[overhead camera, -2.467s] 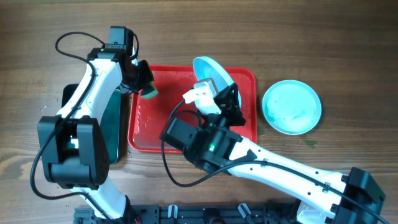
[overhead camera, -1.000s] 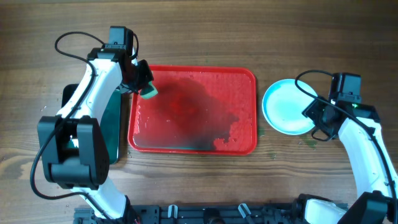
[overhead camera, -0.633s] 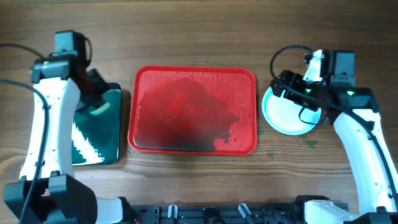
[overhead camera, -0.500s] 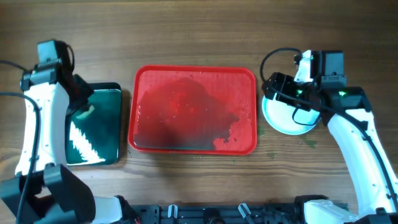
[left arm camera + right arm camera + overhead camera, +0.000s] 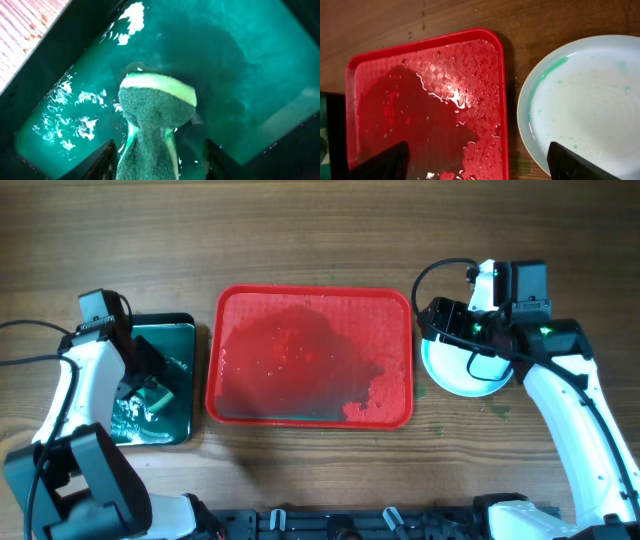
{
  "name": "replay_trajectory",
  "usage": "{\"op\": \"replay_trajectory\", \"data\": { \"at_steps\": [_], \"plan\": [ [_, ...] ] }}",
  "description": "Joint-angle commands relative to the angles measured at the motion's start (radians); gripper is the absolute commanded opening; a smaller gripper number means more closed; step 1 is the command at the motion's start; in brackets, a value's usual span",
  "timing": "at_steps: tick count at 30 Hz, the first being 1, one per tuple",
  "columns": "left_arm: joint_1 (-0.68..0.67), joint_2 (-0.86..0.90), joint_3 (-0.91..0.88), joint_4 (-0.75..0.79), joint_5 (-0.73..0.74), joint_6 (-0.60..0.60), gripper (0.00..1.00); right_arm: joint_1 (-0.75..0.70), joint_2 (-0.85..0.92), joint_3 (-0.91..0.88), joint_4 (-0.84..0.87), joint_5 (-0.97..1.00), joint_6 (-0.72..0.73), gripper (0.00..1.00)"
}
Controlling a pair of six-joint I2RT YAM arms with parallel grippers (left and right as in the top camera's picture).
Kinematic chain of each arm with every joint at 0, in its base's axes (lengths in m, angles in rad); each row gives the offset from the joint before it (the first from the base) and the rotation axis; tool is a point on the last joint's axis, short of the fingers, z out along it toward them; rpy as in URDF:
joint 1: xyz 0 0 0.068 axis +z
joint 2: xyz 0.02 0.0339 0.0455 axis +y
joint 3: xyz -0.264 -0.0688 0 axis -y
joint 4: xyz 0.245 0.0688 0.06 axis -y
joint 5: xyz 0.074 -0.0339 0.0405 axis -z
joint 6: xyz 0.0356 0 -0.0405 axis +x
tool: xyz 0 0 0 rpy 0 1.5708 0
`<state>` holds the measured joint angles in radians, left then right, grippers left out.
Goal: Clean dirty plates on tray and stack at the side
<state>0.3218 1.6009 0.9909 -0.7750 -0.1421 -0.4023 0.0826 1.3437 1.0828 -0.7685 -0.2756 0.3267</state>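
At left: dipped into basin (image 5: 190,325) with gripper (image 5: 161,160) astride sponge (image 5: 155,115), clamping unclear. At right: stretched over plate (image 5: 580,110) with gripper (image 5: 480,162) spread wide, empty, beside tray (image 5: 502,90).

Bright even light; glare on wet tray (image 5: 470,65)

a brown wood-grain bench (image 5: 320,230) carries a black rectangular basin (image 5: 196,395) at its left side, filled with dark teal water (image 5: 240,60) that shows white glints. a green sponge (image 5: 156,117) with a paler top edge stands dipped in that water. a few small green flecks (image 5: 497,410) dot the bench at the near right.
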Motion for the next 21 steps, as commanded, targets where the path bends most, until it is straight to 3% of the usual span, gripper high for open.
{"op": "replay_trajectory", "data": {
  "at_steps": [1,5,6,7,11,12,18,21],
  "plan": [
    [-0.021,-0.023,0.131,-0.071,0.049,0.005,0.56,0.003,-0.007,0.094,-0.040,0.017,-0.066,0.88],
    [-0.097,-0.112,0.320,-0.165,0.049,0.005,0.60,0.003,-0.011,0.298,-0.221,0.029,-0.095,0.89],
    [-0.118,-0.140,0.333,-0.164,0.049,0.005,0.71,0.003,-0.019,0.349,-0.280,0.047,-0.095,0.88],
    [-0.140,-0.169,0.333,-0.164,0.048,0.005,1.00,0.003,-0.031,0.402,-0.338,0.073,-0.095,0.89],
    [-0.163,-0.192,0.333,-0.164,0.048,0.005,1.00,0.003,-0.138,0.610,-0.536,0.153,-0.090,0.88],
    [-0.163,-0.192,0.333,-0.164,0.048,0.005,1.00,0.003,-0.195,0.639,-0.552,0.152,-0.090,1.00],
    [-0.163,-0.192,0.333,-0.164,0.048,0.005,1.00,0.003,-0.467,0.641,-0.587,0.072,-0.088,0.99],
    [-0.163,-0.192,0.333,-0.164,0.048,0.005,1.00,0.003,-0.506,0.641,-0.608,0.072,-0.087,1.00]
  ]
}}
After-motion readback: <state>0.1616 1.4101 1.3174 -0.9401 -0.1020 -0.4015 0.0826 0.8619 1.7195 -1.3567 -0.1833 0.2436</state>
